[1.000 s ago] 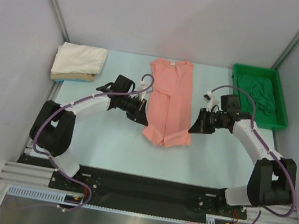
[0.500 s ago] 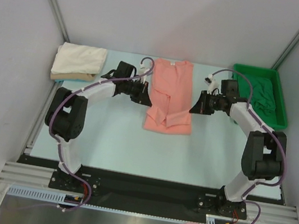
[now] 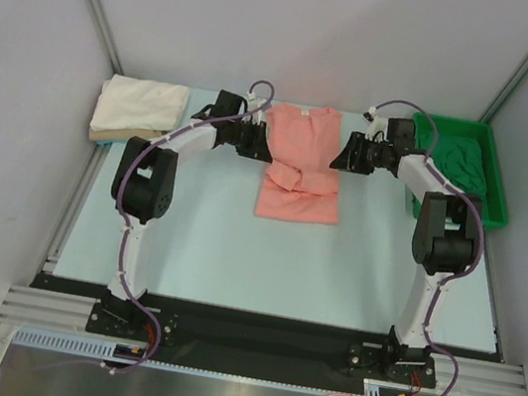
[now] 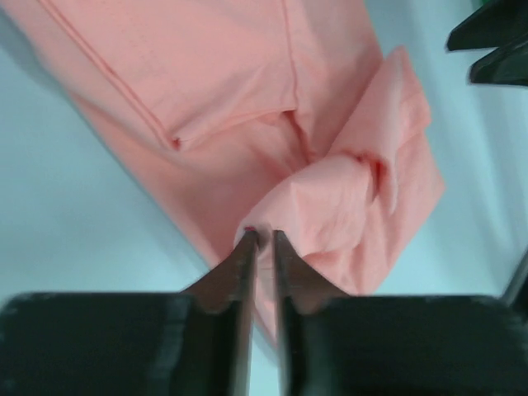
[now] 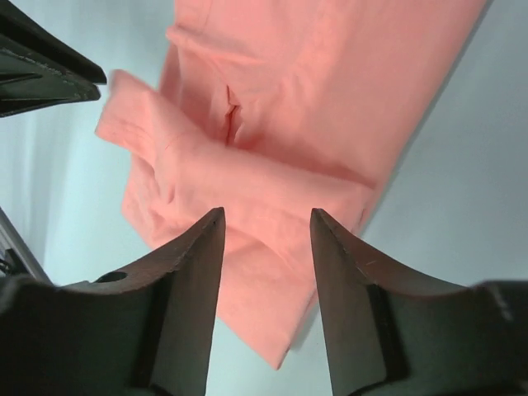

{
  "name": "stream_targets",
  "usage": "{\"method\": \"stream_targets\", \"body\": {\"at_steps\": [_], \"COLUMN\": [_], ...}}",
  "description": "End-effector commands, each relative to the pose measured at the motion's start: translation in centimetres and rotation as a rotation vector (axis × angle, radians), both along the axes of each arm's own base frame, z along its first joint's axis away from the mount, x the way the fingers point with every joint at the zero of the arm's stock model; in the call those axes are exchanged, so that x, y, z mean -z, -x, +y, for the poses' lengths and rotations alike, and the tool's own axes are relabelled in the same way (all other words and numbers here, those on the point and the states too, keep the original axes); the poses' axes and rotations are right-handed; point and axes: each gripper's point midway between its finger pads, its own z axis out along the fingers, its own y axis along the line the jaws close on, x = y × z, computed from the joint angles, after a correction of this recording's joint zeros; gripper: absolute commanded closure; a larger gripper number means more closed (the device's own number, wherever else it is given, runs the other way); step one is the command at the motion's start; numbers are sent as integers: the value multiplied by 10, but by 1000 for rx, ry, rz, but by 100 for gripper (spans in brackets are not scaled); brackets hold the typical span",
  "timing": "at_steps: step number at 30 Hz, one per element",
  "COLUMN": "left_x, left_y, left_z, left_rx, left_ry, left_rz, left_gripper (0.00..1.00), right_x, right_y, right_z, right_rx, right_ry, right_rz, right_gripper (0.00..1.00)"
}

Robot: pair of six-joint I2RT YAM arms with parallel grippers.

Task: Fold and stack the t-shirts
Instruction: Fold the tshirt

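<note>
Two stacked shirts (image 3: 140,108), overhead view only

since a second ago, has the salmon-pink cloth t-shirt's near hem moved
Yes, the near hem of the salmon-pink t-shirt has shifted rearward, now nearly level with the near rim of the bright green plastic tray.

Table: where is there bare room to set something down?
Bare: the table's wide near half, below the salmon-pink t-shirt. Crowded: the far edge, with folded stack, left gripper, right gripper and green tray.
</note>
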Motion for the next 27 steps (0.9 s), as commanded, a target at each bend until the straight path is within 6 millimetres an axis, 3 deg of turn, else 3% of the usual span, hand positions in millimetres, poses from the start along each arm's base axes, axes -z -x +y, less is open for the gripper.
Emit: {"method": "stream_targets", "body": {"at_steps": [1,2,3,5,7,9,11,13,17,27], "left_x": [-40,-46,-51,-61,-59,-46,-22,-5,27,48], "left_y": [-20,-18,-15,1,19,45,73,97,127,138], "left_z": [16,19,20,23,26,25,23,20,21,12], "left_rx": [-71,-61,-58,-37,-20,17,55,88,115,117], "left_ry": [9,11,17,47,49,64,82,75,58,64], "left_rz": [-77,-95,-99,-82,-29,50,200,315,422,490], "left_gripper": [71,58,53,44,44,44,43,43,42,40], "right_x": [-38,-42,-45,-54,-43,-37,-16,-5,21,55], "right_y": [-16,-8,-4,12,37,57,86,97,114,142], "right_z": [-13,-17,-20,-28,-29,-28,-27,-24,-21,-19], "right_rx": [30,38,38,40,16,-6,-30,-49,-77,-87], "right_ry": [-35,-34,-36,-39,-38,-40,-44,-45,-26,2], "right_rz": [-100,-103,-105,-95,-24,33,164,208,293,402], "right_gripper": [48,47,47,47,46,46,46,48,50,51]}}
